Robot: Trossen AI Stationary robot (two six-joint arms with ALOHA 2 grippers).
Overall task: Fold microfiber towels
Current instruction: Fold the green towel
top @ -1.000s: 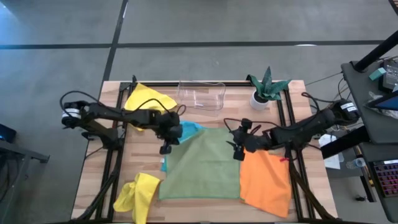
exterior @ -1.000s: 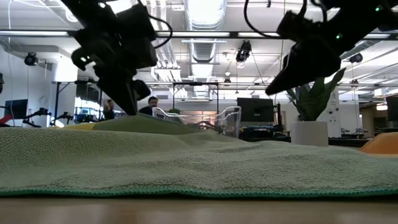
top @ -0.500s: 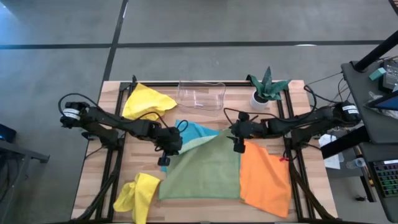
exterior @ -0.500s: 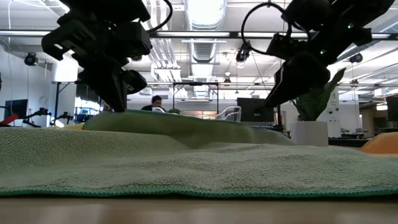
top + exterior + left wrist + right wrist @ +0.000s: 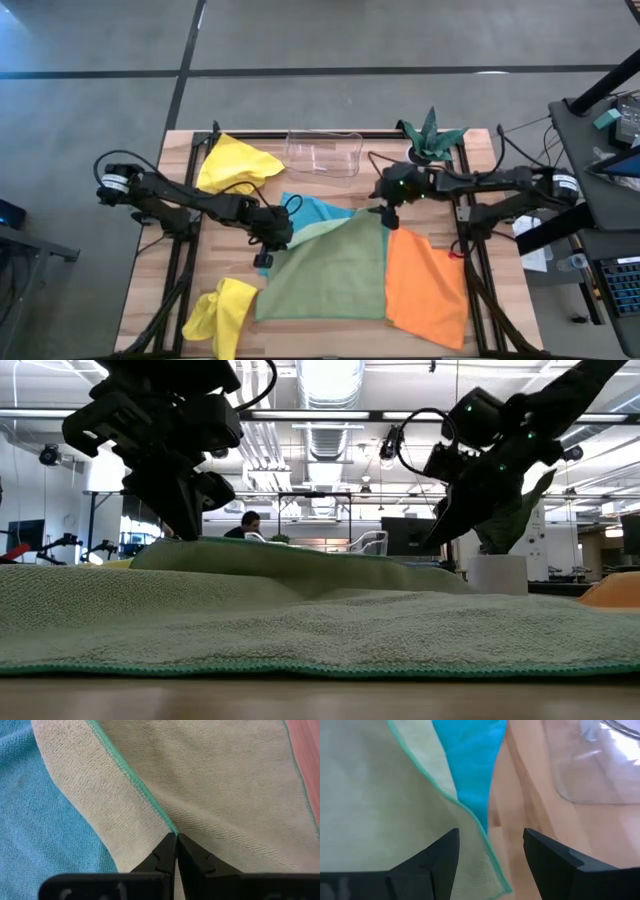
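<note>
Pinching the hem of the sage green towel (image 5: 335,270) at its far left corner with the left gripper (image 5: 266,236) clamped fully shut, holding that corner slightly raised off the turquoise towel (image 5: 315,210) underneath; hovering the right gripper (image 5: 386,212) just above the far right corner of the same cloth, fingers half open and gripping nothing, beside the orange towel (image 5: 425,285) and short of the clear tray (image 5: 322,152). Lying spread over the middle of the surface (image 5: 330,338), partly covering the turquoise one and meeting the orange one along its right edge, with two yellow towels (image 5: 235,165) bunched well apart at the left side. Judging the step as taking the second far corner before folding toward the near edge: lowering the right gripper squarely over the green hem, catching only the green layer and not the turquoise peeking out just beside it, closing near the corner tip to match the left grip. Then likely lifting both corners together at an even height, carrying them level toward the near hem, and avoiding dragging the neighbouring orange cloth or skewing the fold
</note>
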